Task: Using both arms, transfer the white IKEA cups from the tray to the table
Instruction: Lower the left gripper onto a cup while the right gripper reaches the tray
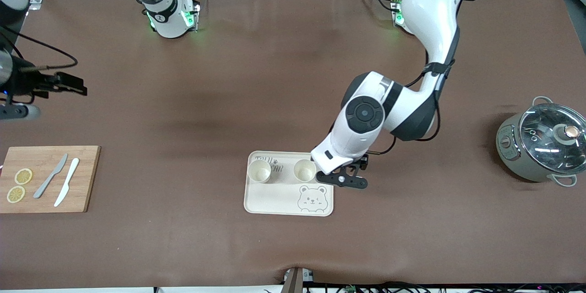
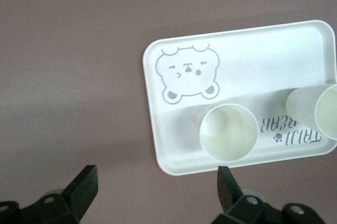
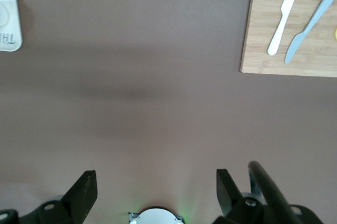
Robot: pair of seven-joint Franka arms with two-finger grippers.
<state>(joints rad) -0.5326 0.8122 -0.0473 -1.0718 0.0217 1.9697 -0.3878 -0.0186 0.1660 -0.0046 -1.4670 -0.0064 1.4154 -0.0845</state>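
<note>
Hovering with fingers spread beside the flat cream bear-print tray (image 1: 274, 203), left gripper (image 1: 341, 177) faces the nearer small white tapered cup (image 1: 304, 170), likely light, rigid, smooth, best pinched across its wall below the rim; right gripper (image 3: 152, 192) moves, unclenched.

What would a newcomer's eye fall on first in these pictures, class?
Probably the left arm reaching down over the middle of the table, its open left gripper beside the tray, close to one of the two white cups. Next, the steel pot at the left arm's end and the cutting board with knives at the right arm's end.
</note>
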